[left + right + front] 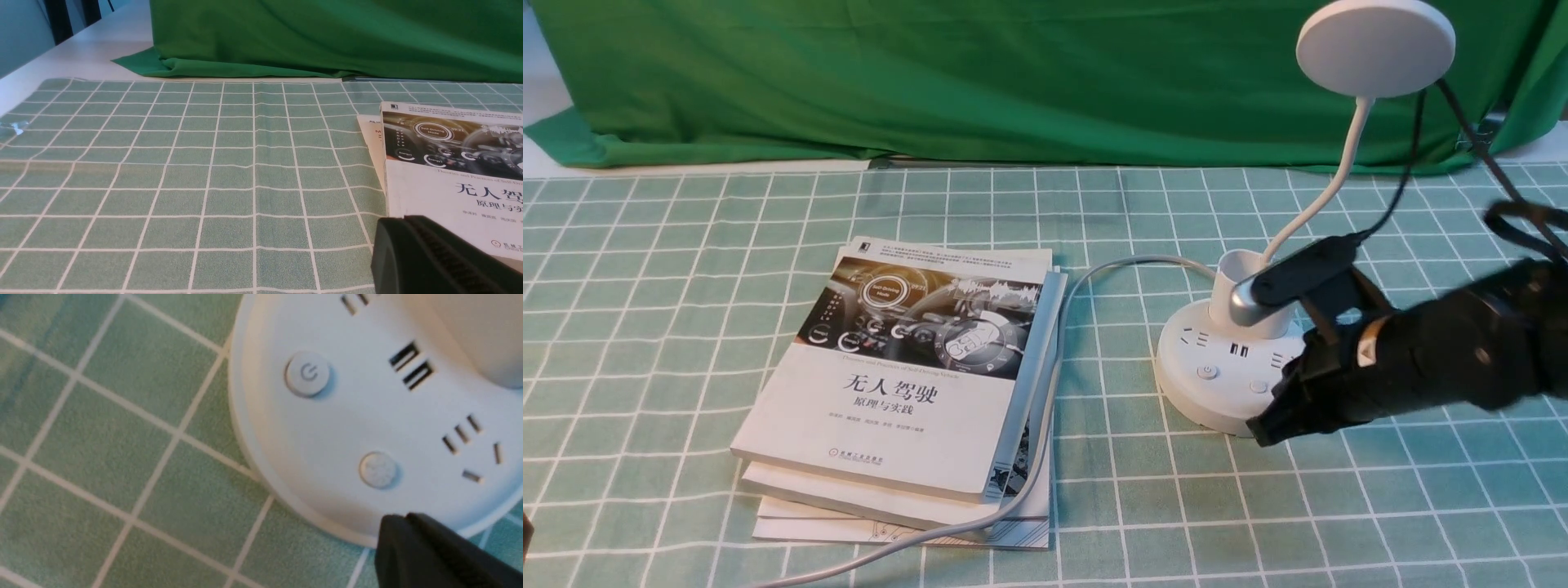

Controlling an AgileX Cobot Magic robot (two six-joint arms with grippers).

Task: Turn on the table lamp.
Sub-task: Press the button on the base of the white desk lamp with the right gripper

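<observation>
R hand (408,522) shut, nothing in it, poised nr buttoned rim of lamp (1217,408), which stands on table (1127,506) right of books (907,408); closed tip prob. meant as blunt poker for power button (308,373).

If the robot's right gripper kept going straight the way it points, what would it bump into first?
Probably the white round plastic lamp base, near its edge: the closed black right gripper points that way, though its height above it is unclear.
</observation>
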